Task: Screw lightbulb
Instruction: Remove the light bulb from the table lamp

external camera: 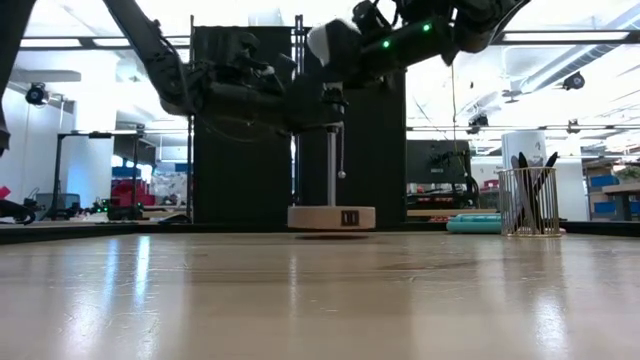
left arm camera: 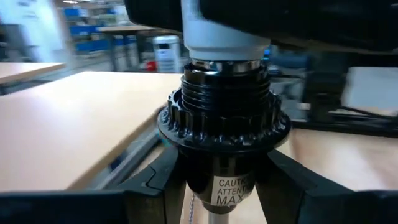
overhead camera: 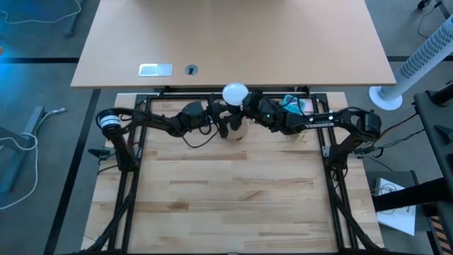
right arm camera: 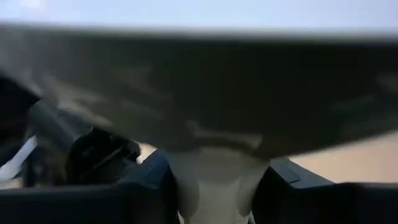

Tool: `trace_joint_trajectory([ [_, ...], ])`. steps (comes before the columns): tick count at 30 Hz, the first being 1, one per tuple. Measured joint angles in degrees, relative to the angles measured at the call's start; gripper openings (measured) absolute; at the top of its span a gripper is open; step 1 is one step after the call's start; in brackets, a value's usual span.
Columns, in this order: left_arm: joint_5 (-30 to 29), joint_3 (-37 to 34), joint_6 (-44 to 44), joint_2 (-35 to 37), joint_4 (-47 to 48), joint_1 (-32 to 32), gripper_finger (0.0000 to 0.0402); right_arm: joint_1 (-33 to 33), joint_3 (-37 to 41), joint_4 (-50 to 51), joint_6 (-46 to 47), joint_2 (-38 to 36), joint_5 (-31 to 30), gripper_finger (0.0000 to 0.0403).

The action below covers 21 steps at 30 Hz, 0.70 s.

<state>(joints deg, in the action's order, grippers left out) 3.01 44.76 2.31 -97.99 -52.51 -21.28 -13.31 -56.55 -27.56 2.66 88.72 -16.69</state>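
Starting on the left of the overhead view, the left arm reaches in from the table's left edge toward the back middle, and the left gripper (overhead camera: pixel 225 126) is clamped on the black socket (left arm camera: pixel 222 134) of a little lamp stand. The left wrist view shows it best: both dark fingers (left arm camera: pixel 155 186) sit either side of the socket's lower barrel, right by the white caution label, pressed against it. So that one's clenched on the socket, holding it steady.

In the middle, the low view shows the lamp stand itself: a round wooden base (external camera: pixel 331 217) held just above the butcher-block table (overhead camera: pixel 226 205), with a thin metal pole (external camera: pixel 331 165) going straight up to the socket and a small pull chain hanging beside it.

The lightbulb (overhead camera: pixel 235 93) is on top of that socket, globe up. From the left wrist camera its pale grey neck (left arm camera: pixel 221 37) goes down into the threaded collar, with a metal band visible just at the socket's mouth. I can't tell how far in it's seated.

On the right, the right arm comes in from the table's right edge and the right gripper (right arm camera: pixel 214 180) is closed around the bulb's neck, fingers on both sides of it in its own wrist view.

Further right at the back there's a wire mesh cup (external camera: pixel 527 202) with dark pens in it.
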Motion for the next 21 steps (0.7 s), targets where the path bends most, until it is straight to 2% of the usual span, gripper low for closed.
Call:
trace_joint_trajectory([
  [5, 7.82, -3.53, -2.17, 5.56, 0.48, -0.13, 0.0148, -0.25, -0.18, 0.92, 0.46, -2.07, 11.69, 0.0133],
  [10, 11.79, -3.38, -2.54, 8.48, 2.5, 1.41, 0.0148, -0.43, -2.06, 1.64, -3.05, -2.46, 23.59, 0.0129],
  [17, 18.84, -0.8, -3.69, 8.8, 5.5, 4.01, 0.0148, -1.3, -5.53, 6.45, -9.28, -2.46, 35.9, 0.0132],
  [21, 23.25, -0.61, -5.61, 8.95, 5.41, 4.27, 0.0148, -3.08, -6.94, 7.97, -9.78, -2.34, 47.21, 0.0136],
])
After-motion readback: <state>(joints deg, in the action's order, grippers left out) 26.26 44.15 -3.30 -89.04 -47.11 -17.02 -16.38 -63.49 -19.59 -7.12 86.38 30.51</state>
